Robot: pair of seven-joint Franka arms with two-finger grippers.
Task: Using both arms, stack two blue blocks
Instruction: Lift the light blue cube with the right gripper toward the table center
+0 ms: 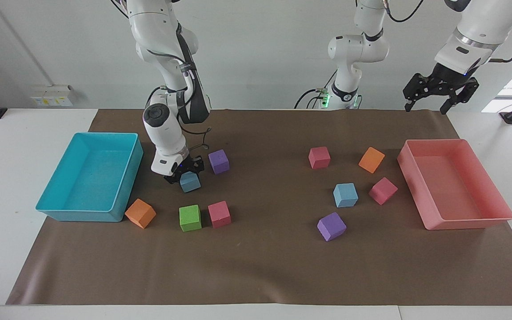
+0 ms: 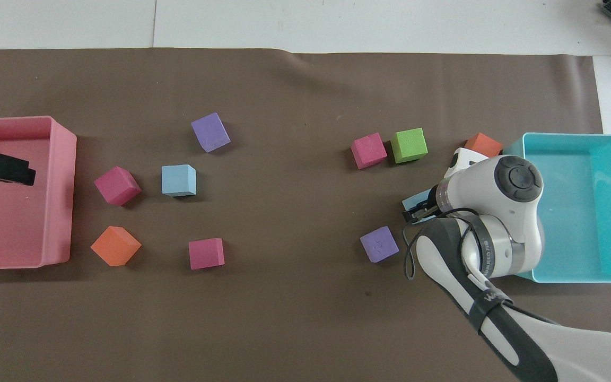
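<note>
One blue block (image 1: 190,182) sits low at the brown mat beside the turquoise tray, and my right gripper (image 1: 188,177) is shut on it from above. In the overhead view only a corner of this block (image 2: 415,202) shows under the right wrist. The other blue block (image 1: 345,195) (image 2: 179,180) lies free on the mat toward the left arm's end, among other cubes. My left gripper (image 1: 427,106) hangs open and empty, high over the pink tray, waiting.
A purple cube (image 1: 218,161) lies close beside the held block, with green (image 1: 190,218), pink (image 1: 219,214) and orange (image 1: 140,213) cubes farther out. The turquoise tray (image 1: 105,134) and pink tray (image 1: 434,142) stand at the mat's ends. Pink, orange and purple cubes ring the free block.
</note>
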